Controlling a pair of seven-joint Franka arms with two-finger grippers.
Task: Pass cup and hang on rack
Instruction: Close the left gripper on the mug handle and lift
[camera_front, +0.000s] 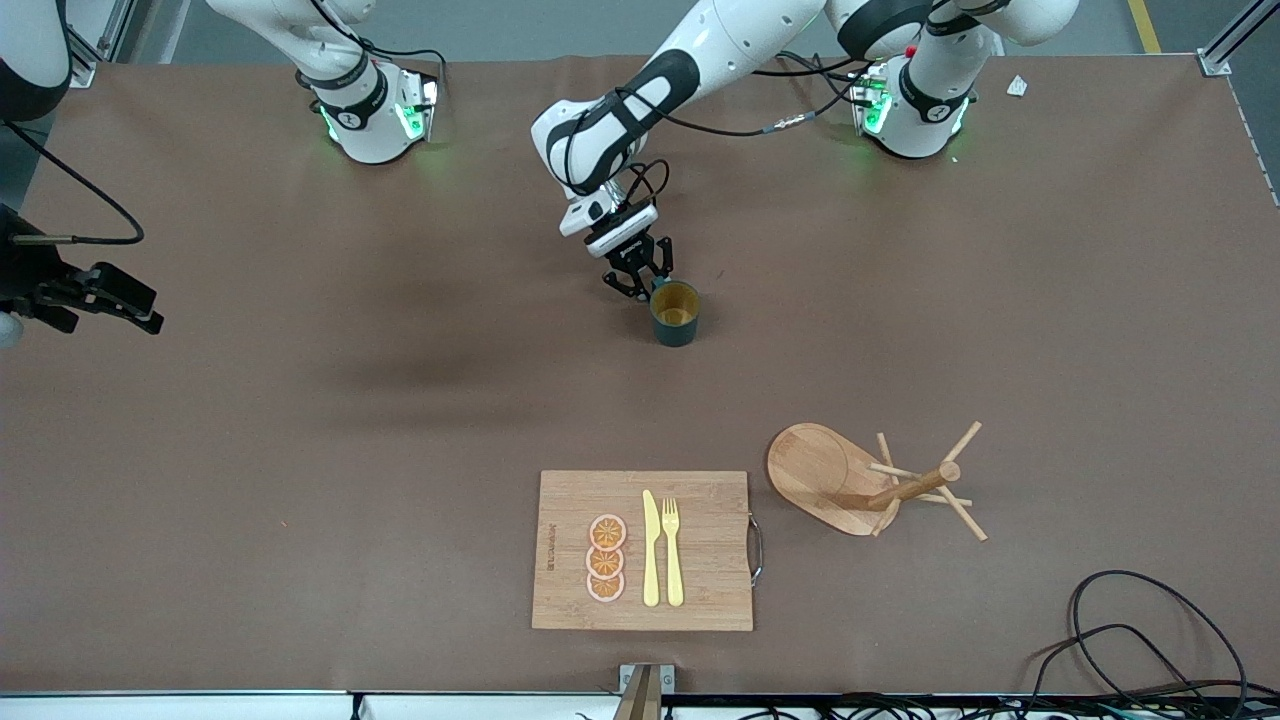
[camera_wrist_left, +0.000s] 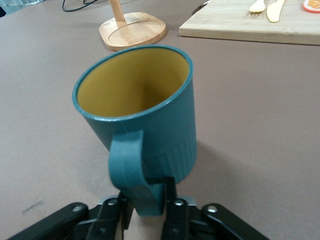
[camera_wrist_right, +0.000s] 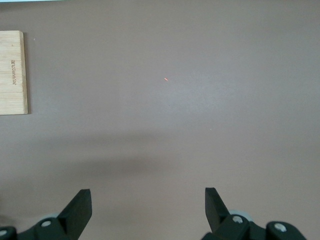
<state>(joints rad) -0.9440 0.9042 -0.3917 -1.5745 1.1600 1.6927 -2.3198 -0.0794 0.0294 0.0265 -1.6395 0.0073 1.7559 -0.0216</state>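
fingers (camera_wrist_left: 170, 210) of the left gripper (camera_front: 638, 272) clamp the loop handle of the cup (camera_front: 675, 313), which sits mid-bench, tilted in the left wrist view, mouth up. right gripper (camera_front: 110, 300) hangs over the bench edge at the right arm's end, fingers (camera_wrist_right: 77, 210) spread wide, nothing between them; that arm waits. rack (camera_front: 870, 480) stands toward the front bench edge, just beside the cutting board (camera_front: 640, 550) carrying knife (camera_front: 650, 548), fork (camera_front: 672, 550) and orange slices (camera_front: 606, 558).
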